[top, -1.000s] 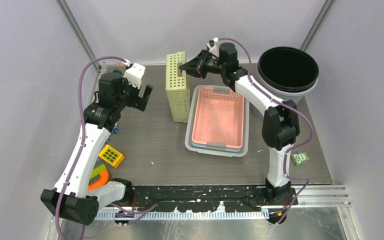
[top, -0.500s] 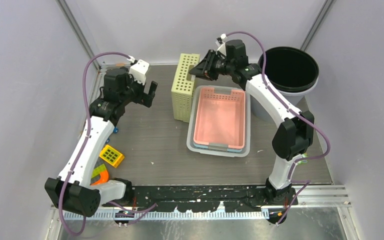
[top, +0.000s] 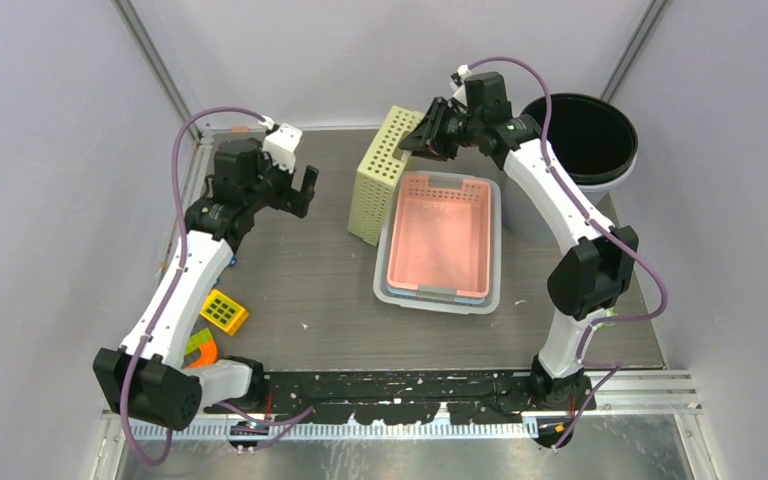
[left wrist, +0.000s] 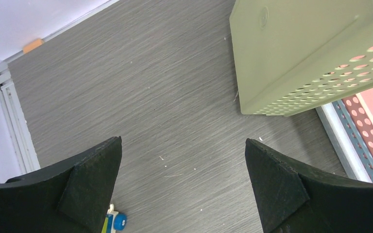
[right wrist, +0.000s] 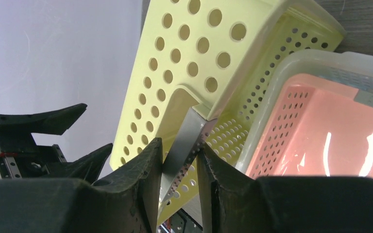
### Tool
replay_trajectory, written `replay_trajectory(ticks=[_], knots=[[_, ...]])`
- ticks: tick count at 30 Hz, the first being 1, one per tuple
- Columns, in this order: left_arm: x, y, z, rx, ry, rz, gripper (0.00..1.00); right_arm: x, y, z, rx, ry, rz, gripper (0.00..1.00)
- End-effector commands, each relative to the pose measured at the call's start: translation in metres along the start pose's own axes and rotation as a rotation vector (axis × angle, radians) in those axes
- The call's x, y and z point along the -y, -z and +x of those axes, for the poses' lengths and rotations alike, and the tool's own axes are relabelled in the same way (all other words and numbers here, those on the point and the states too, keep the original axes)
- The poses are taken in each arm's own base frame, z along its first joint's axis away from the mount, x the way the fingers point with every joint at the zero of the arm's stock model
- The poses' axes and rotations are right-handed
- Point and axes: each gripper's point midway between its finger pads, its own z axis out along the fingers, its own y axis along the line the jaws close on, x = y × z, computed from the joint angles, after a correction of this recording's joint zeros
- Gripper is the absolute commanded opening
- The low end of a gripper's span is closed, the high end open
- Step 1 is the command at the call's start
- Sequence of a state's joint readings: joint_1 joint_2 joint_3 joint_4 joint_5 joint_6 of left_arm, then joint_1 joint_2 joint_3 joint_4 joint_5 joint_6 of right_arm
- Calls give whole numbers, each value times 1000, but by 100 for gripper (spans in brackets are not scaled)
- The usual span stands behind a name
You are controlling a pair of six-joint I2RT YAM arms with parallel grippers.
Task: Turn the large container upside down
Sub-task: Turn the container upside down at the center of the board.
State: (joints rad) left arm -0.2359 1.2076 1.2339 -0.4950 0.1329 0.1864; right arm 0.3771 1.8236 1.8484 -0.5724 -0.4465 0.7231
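Observation:
The large container is a pale yellow-green perforated basket (top: pixel 380 182). It stands on one end on the table and leans with its top toward the right, beside the pink basket. My right gripper (top: pixel 421 140) is shut on the rim at its top edge; in the right wrist view the fingers (right wrist: pixel 179 148) pinch the rim of the basket (right wrist: pixel 184 58). My left gripper (top: pixel 301 191) is open and empty, apart from the basket on its right. The left wrist view shows its jaws (left wrist: pixel 183 141) wide apart above bare table, with the basket's bottom (left wrist: pixel 291 48) at the upper right.
A pink basket (top: pixel 438 235) sits nested in a grey tub (top: pixel 384 275) just right of the basket. A black round bin (top: pixel 578 138) stands at the back right. Small toys lie at the near left (top: pixel 223 312) and near right (top: pixel 600 317). A blue-wheeled toy (left wrist: pixel 114 223) lies below the left gripper.
My right gripper has moved to the right with the basket's rim, tipping the basket from upright to a lean to the right. The left gripper has shifted slightly right, still open.

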Motion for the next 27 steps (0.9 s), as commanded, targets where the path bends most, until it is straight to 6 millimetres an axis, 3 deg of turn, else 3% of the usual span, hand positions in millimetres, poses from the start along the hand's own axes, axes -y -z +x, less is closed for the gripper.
replay_trajectory(ticks=[1,8,13,19,27], knots=[[-1,2,-15,76,1,-8,100,19,5,18,-88,17,84,35],[-2,3,-12,71,-6,-16,100,39,11,43,-220,54,140,39],[-6,5,-17,84,-18,-36,100,43,2,51,-258,44,117,36],[-13,11,-20,94,-57,-70,100,30,-20,46,-266,35,38,28],[-42,16,6,-2,-128,-234,100,-5,-51,38,-214,79,-44,27]])
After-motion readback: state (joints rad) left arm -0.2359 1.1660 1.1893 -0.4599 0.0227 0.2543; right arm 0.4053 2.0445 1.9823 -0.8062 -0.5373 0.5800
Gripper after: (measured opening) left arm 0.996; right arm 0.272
